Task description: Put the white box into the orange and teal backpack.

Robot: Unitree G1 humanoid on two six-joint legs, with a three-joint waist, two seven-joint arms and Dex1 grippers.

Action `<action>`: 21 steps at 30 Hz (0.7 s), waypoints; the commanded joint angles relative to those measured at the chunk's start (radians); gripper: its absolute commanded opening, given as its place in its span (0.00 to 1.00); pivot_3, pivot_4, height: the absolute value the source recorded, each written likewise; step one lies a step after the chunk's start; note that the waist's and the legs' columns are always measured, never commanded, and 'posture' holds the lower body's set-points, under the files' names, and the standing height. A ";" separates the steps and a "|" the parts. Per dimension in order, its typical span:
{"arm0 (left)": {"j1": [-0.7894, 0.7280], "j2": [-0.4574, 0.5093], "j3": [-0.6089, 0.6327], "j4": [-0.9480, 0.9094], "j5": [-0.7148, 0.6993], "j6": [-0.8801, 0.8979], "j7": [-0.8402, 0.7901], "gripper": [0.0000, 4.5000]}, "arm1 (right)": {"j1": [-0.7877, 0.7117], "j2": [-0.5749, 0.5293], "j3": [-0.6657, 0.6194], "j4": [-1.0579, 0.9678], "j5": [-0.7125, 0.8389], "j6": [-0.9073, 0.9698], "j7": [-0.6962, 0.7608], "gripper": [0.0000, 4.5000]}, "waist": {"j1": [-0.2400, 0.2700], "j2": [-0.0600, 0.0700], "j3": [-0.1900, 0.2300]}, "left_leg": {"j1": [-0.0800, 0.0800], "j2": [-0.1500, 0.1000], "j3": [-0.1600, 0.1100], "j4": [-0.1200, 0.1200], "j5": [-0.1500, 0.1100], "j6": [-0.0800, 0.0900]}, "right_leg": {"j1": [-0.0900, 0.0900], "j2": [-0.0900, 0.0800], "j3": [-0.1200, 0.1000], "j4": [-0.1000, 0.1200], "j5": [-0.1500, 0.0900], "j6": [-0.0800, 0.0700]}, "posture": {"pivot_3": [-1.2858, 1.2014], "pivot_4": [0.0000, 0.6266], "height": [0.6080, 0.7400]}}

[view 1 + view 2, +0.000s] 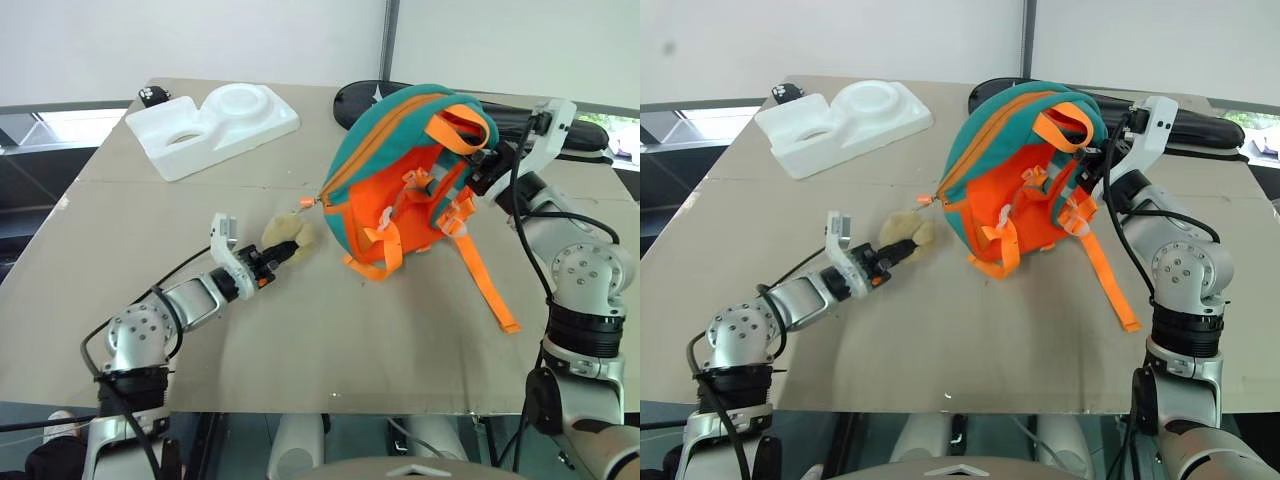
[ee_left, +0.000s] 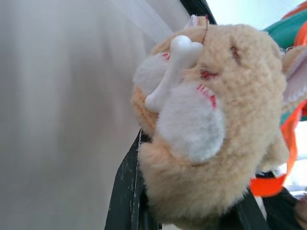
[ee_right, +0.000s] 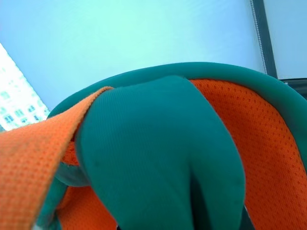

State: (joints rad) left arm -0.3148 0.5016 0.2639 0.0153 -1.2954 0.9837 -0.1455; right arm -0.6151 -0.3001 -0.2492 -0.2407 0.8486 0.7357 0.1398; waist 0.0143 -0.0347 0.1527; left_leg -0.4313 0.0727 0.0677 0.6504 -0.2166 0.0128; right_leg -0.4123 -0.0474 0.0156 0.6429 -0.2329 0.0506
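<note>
Left gripper (image 1: pixel 283 257) pinches the plush toy (image 1: pixel 288 238) while right gripper (image 1: pixel 487 166), clamped on the orange and teal backpack (image 1: pixel 400 180), props it upright, probably for opening.

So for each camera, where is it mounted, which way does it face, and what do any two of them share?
Left eye view: on the head, looking forward and down at the small orange and teal backpack; both arms show.
Right eye view: beside it, same scene; shares the white foam tray with round hollows.
Left wrist view: along the left gripper, facing the beige plush toy it clamps; a black finger shows.
Right wrist view: along the right gripper, against teal and orange fabric.
</note>
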 commanded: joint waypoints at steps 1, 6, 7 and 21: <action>-0.065 0.039 -0.031 0.023 0.180 -0.092 -0.045 0.04 | -0.011 -0.025 -0.045 -0.084 -0.054 -0.085 -0.026 0.00 | 0.001 0.000 0.000 | 0.000 0.000 0.000 0.000 0.000 0.000 | 0.000 0.000 0.000 0.000 0.001 0.001 | 0.52 0.24 1.00; -0.171 0.057 -0.104 0.003 0.398 -0.306 -0.259 0.03 | 0.069 -0.144 0.172 -0.126 -0.241 -0.120 0.146 0.00 | -0.002 0.000 0.000 | -0.001 0.000 0.001 -0.002 0.000 0.000 | -0.001 0.000 0.000 -0.001 0.001 0.002 | 0.52 0.24 1.00; -0.175 0.066 -0.123 0.001 0.435 -0.331 -0.297 0.03 | 0.084 -0.141 0.192 -0.114 -0.265 -0.135 0.150 0.00 | -0.003 0.000 0.000 | -0.001 0.000 0.001 -0.002 0.000 0.000 | -0.001 0.000 0.000 -0.002 0.001 0.002 | 0.52 0.24 1.00; 0.177 0.198 -0.006 -0.311 0.474 -0.350 -0.592 0.99 | 0.409 -0.390 0.012 -0.366 -0.065 -0.061 0.503 1.00 | -0.007 0.001 0.001 | 0.000 0.001 0.002 -0.006 0.000 0.000 | -0.002 -0.001 0.001 -0.003 0.000 0.002 | 0.52 0.24 1.00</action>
State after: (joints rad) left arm -0.1599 0.6853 0.2039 -0.2133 -0.7872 0.6451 -0.6996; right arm -0.2287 -0.6637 -0.1657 -0.5403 0.7292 0.6680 0.5900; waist 0.0071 -0.0337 0.1533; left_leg -0.4309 0.0733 0.0704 0.6441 -0.2170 0.0126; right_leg -0.4141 -0.0489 0.0168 0.6398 -0.2333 0.0522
